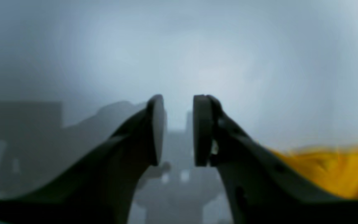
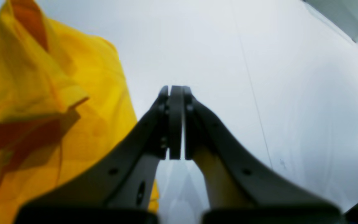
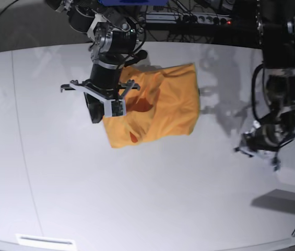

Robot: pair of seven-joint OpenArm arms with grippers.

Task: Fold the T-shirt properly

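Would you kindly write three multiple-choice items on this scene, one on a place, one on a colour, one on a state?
1. Where does the T-shirt lie in the base view?
A. on the white table, toward its far edge
B. draped over an arm
C. on the floor

2. What colour is the T-shirt?
A. blue
B. orange-yellow
C. white

3. How does the right hand stand?
A. wide open
B. shut on the T-shirt
C. shut, holding nothing

Answers:
1 A: the base view shows it resting on the tabletop near the far edge.
2 B: it looks orange-yellow in all three views.
3 C: in the right wrist view the pads meet with no cloth between them.
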